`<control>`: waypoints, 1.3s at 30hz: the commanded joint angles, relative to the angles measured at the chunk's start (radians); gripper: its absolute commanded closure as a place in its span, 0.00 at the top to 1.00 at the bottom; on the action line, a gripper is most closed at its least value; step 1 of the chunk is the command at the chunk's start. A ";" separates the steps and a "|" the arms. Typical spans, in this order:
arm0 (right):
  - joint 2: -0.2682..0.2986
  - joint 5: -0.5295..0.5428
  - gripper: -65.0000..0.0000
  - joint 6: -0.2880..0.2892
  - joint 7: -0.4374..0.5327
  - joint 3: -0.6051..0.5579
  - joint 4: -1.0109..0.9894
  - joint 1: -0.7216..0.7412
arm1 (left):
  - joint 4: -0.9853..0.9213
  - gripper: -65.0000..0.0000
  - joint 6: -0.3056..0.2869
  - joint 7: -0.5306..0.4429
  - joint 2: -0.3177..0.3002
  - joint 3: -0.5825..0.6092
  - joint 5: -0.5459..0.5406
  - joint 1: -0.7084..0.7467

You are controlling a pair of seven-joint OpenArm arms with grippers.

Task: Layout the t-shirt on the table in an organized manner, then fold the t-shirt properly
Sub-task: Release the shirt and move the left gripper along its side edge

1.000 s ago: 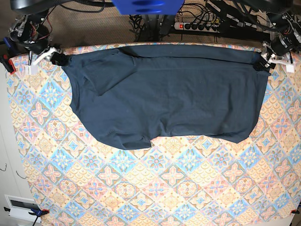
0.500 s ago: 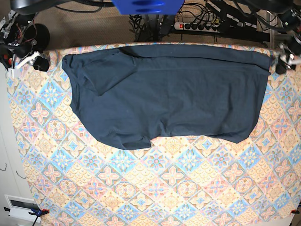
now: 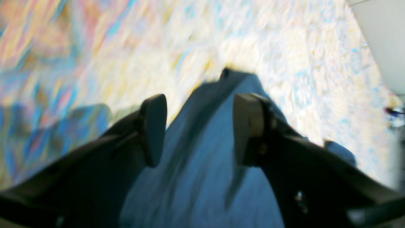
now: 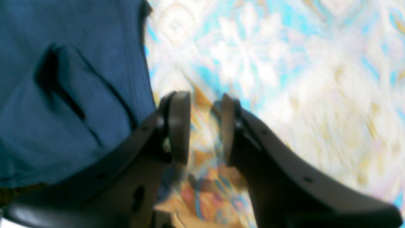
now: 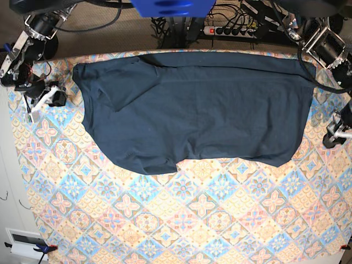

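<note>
The t-shirt [image 5: 198,110] lies spread flat across the far half of the table [image 5: 181,220], with a folded flap near its upper left and a wavy lower edge. My right gripper [image 5: 47,102] hovers just left of the shirt's left edge. In the right wrist view it [image 4: 204,126] stands open over bare patterned cloth, with the t-shirt [image 4: 63,95] beside it. My left gripper [image 5: 331,136] is off the shirt's right side. In the blurred left wrist view it [image 3: 201,126] is part open, and the t-shirt [image 3: 202,177] shows below between the fingers, not gripped.
A power strip [image 5: 231,30] with tangled cables lies on the floor behind the table. A blue part [image 5: 173,6] hangs at top centre. A white box [image 5: 25,242] sits off the table's near left corner, by a clip [image 5: 49,247].
Both grippers have left the shirt's top corners, going outward and then toward the near side along the shirt's edges. The shirt has stayed in place.
</note>
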 commanded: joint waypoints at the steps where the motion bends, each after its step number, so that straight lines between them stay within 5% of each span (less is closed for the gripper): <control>1: 0.025 0.018 0.25 0.003 0.017 -0.007 0.018 0.030 | 0.014 0.51 -0.003 -0.041 -0.020 0.046 0.013 -0.033; 7: 0.023 0.018 0.25 0.003 0.017 -0.032 0.018 0.063 | -0.082 0.51 -0.003 -0.217 0.009 0.227 0.159 -0.120; 15: 0.023 0.018 0.25 0.003 0.017 -0.029 0.018 0.066 | -0.380 0.51 -0.003 -0.368 0.069 0.236 0.299 -0.191; 19: 0.023 0.018 0.25 0.003 0.017 -0.029 0.018 0.066 | -0.378 0.46 -0.009 -0.352 0.090 0.282 0.297 -0.169; 23: 0.023 0.018 0.25 0.003 0.017 -0.032 0.018 0.066 | -0.253 0.18 -0.009 -0.340 0.092 0.380 0.295 -0.089; 27: 0.022 0.018 0.25 0.003 0.017 -0.033 0.018 0.066 | -0.069 0.04 -0.009 -0.337 0.095 0.388 0.297 0.023; 39: 0.022 0.018 0.25 0.003 0.017 -0.036 0.016 0.066 | 0.033 0.03 -0.007 -0.342 0.059 0.340 0.295 0.090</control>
